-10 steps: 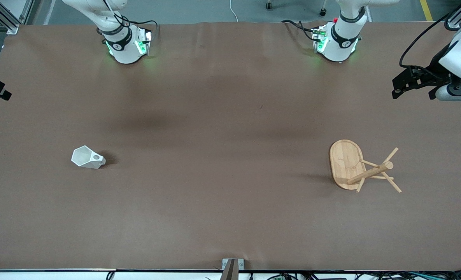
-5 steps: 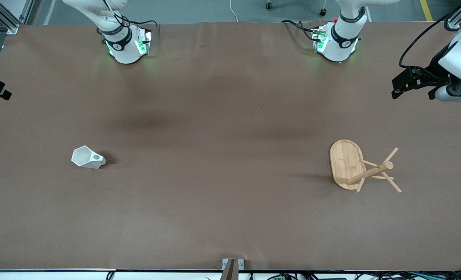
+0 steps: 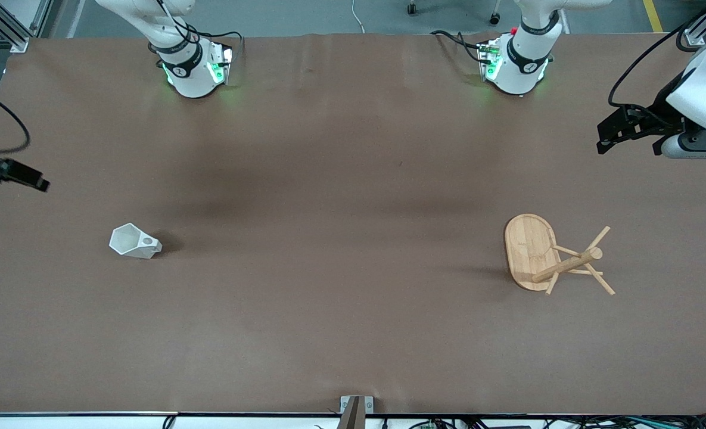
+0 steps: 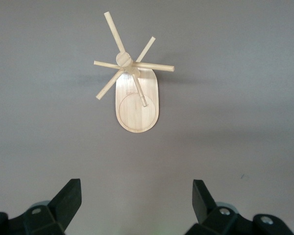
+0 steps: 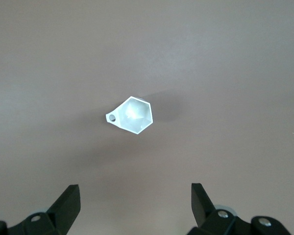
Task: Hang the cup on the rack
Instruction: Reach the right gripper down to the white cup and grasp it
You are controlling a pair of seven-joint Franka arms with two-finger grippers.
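No readable text, labels, brand names, numbers or signs anywhere: none on the tabletop (image 3: 353, 333), none on the cup (image 3: 133, 241), none on the rack (image 3: 531, 250).

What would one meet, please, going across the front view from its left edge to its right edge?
right gripper → cup → rack → left gripper

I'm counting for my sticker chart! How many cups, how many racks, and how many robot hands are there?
White cup: 1
Bamboo rack: 1
Robot hands: 2, the left hand and the right hand, both open
Total: 4
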